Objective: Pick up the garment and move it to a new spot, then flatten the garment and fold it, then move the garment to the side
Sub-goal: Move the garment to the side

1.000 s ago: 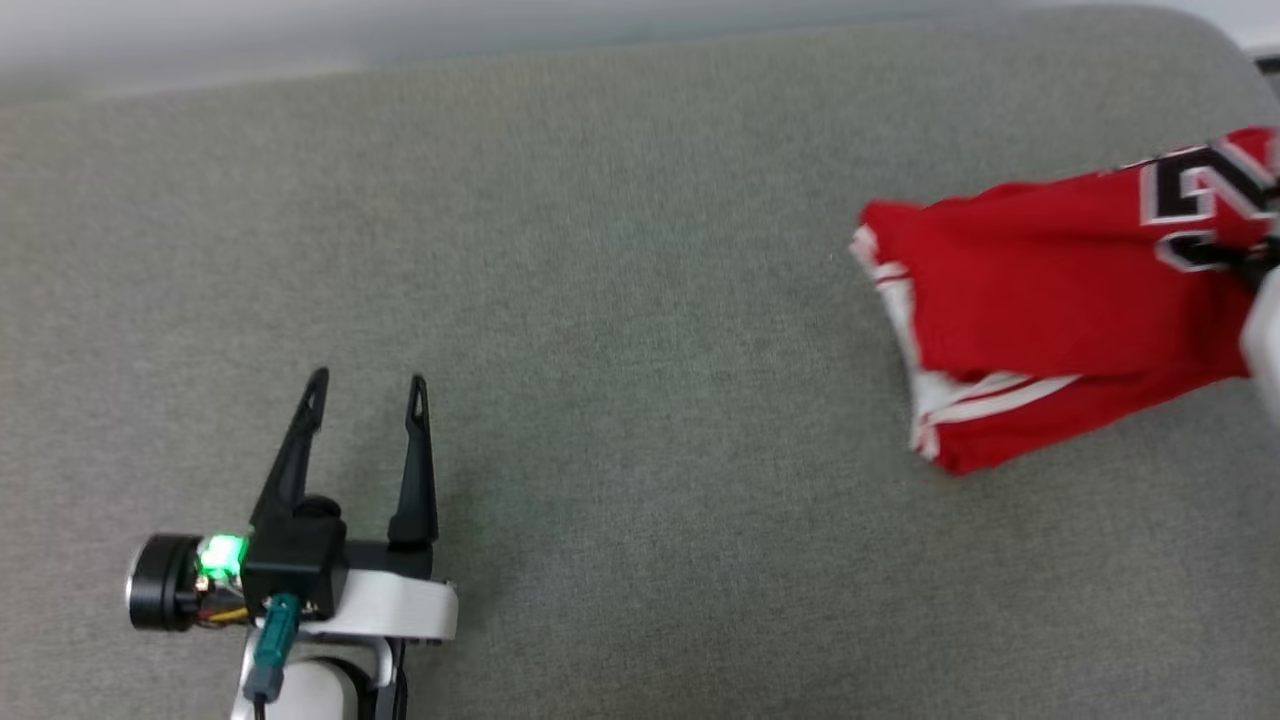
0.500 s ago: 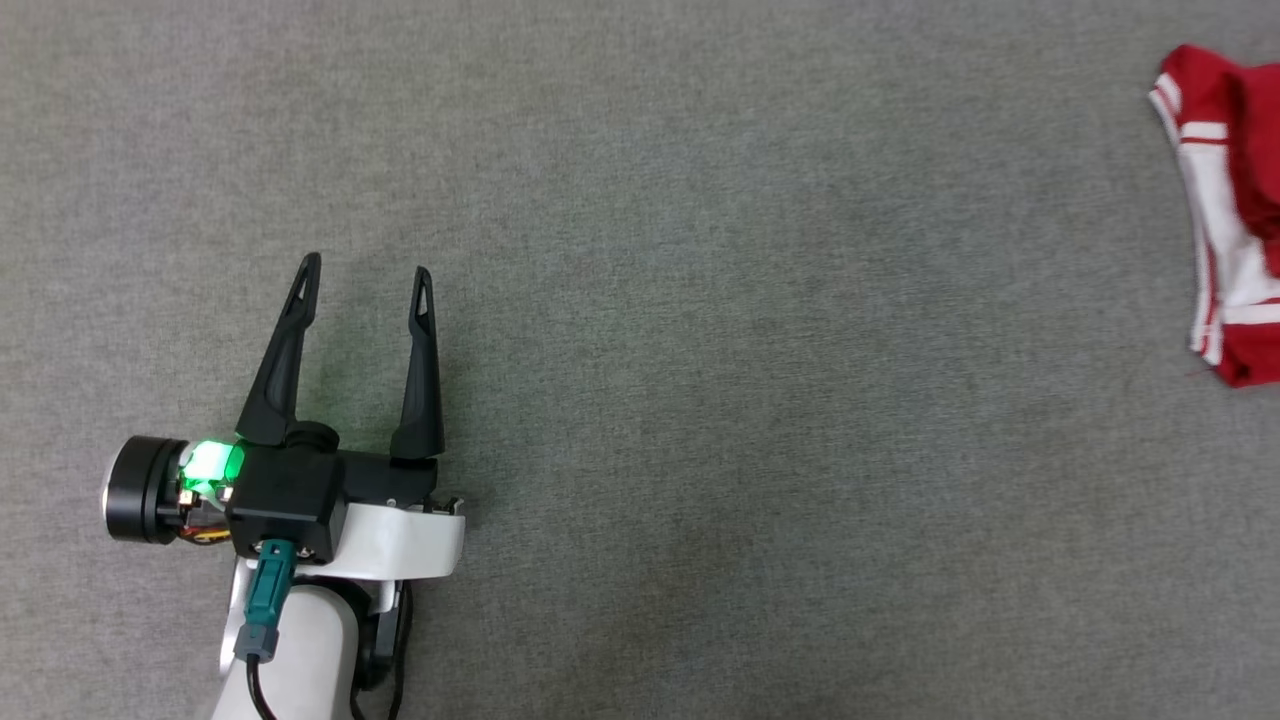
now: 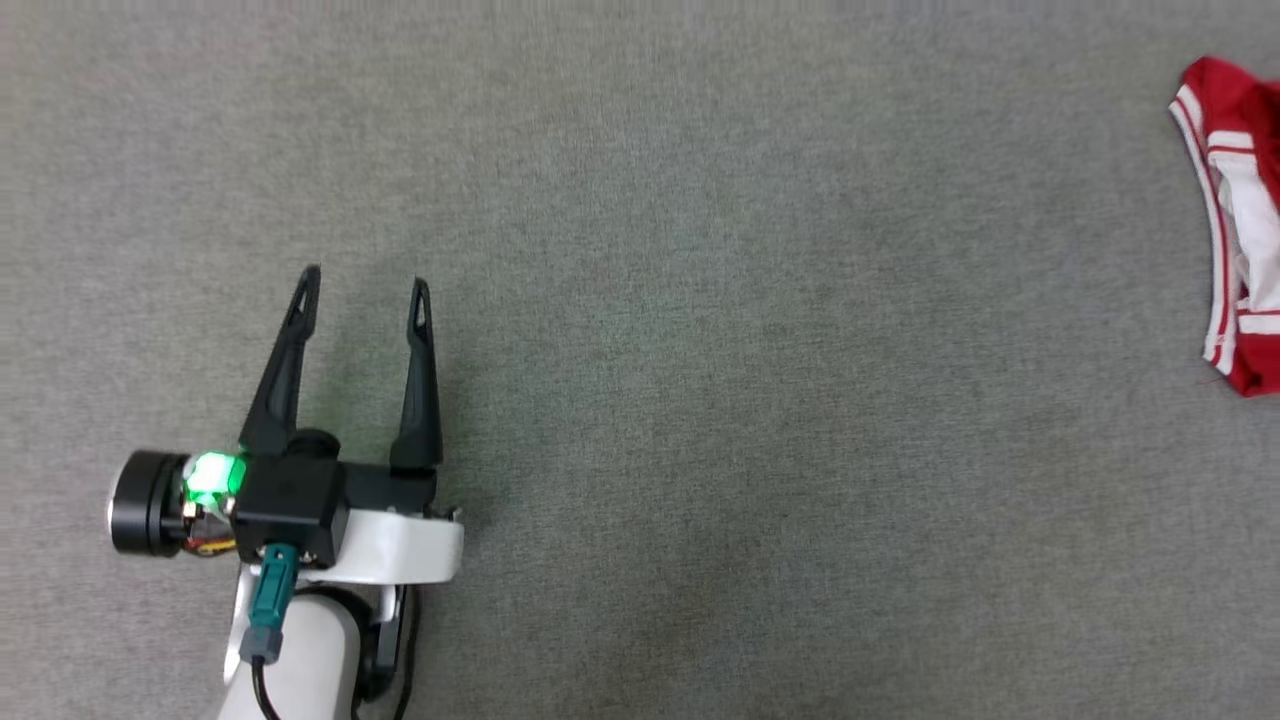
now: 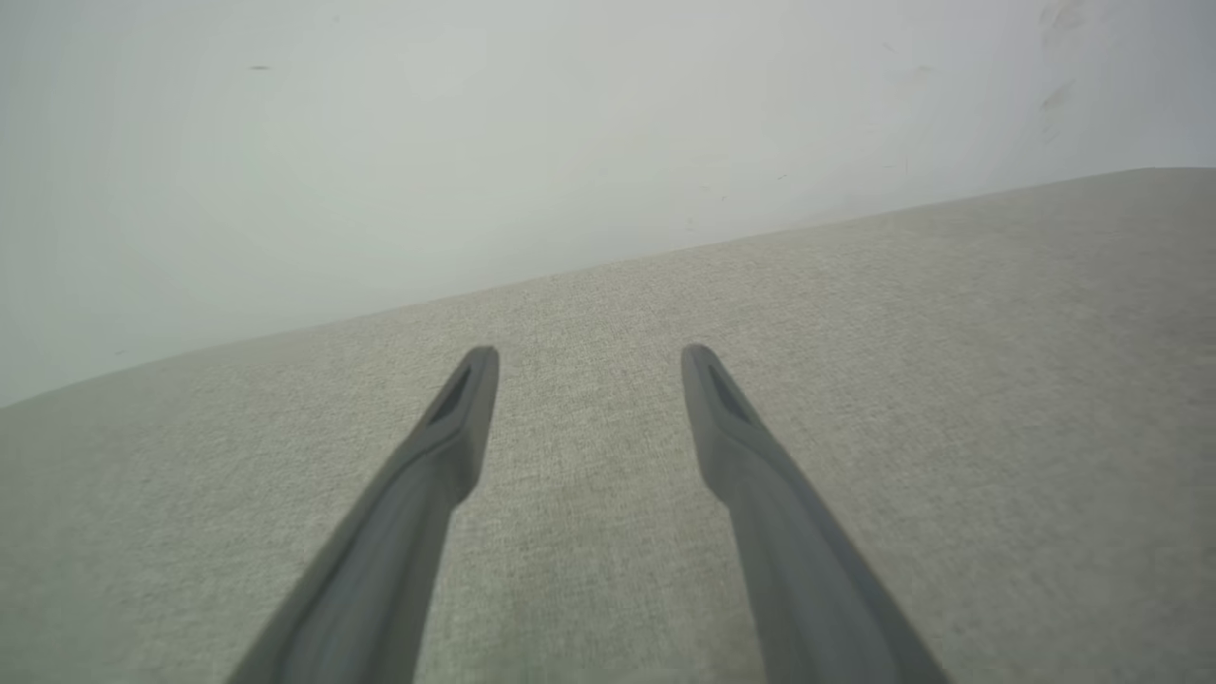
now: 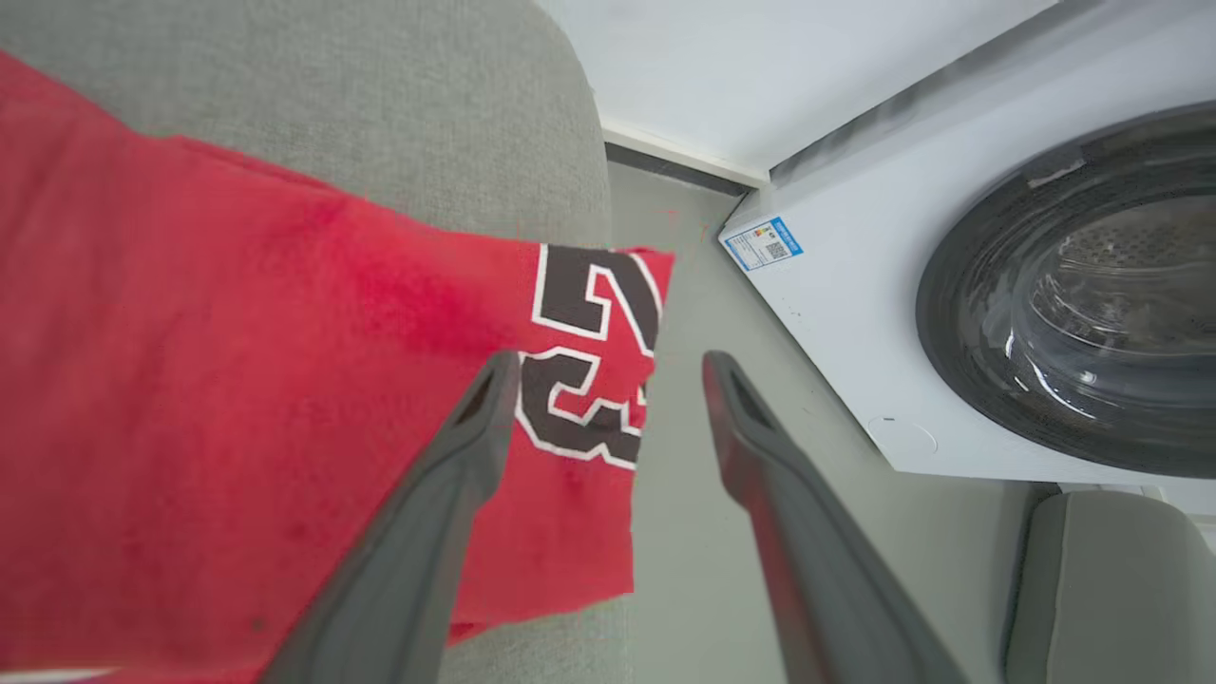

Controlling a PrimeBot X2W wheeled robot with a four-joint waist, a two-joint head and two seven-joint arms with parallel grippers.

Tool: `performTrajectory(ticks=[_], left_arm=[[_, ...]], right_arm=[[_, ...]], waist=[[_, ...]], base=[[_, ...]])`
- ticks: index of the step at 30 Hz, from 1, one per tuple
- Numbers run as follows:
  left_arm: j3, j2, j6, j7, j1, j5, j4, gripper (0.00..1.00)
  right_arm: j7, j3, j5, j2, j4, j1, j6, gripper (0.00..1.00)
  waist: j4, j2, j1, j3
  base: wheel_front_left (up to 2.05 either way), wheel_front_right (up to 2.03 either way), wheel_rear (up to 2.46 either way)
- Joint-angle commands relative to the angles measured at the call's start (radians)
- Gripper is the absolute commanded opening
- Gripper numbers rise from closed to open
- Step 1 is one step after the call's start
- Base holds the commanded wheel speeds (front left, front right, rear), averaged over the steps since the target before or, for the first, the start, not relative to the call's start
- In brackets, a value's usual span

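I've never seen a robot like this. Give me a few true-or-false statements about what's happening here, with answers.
1. The left jaws grip the garment. False: they stand open above the bare grey surface, well apart from the garment.
2. The garment carries a black number outlined in white. True.
3. The right jaws are shut on the garment. False: they stand open with nothing between them.
4. A washing machine stands beside the grey surface. True.
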Motion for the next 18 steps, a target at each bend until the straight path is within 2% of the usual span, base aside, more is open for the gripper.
performTrajectory(ticks=[1,10,18], left_arm=[[0.001,-0.001,0.008,-0.002,0.018,-0.003,0.005,1.0],[0.017,-0.009,0.03,-0.002,0.114,-0.027,0.024,1.0],[0.045,-0.018,0.031,-0.002,0.192,-0.052,0.042,1.0]], right_arm=[[-0.019,-0.01,0.0,0.016,-0.016,0.016,-0.002,1.0],[-0.216,-0.085,-0.063,0.136,-0.213,0.093,-0.002,1.0],[-0.408,-0.102,-0.124,0.309,-0.388,0.198,-0.002,1.0]], waist=[[0.0,0.0,-0.0001,-0.039],[0.019,0.0,-0.0001,-0.202],[0.053,0.0,-0.0001,-0.304]], base=[[0.0,0.0,0.0],[0.0,0.0,0.0],[0.0,0.0,0.0]])
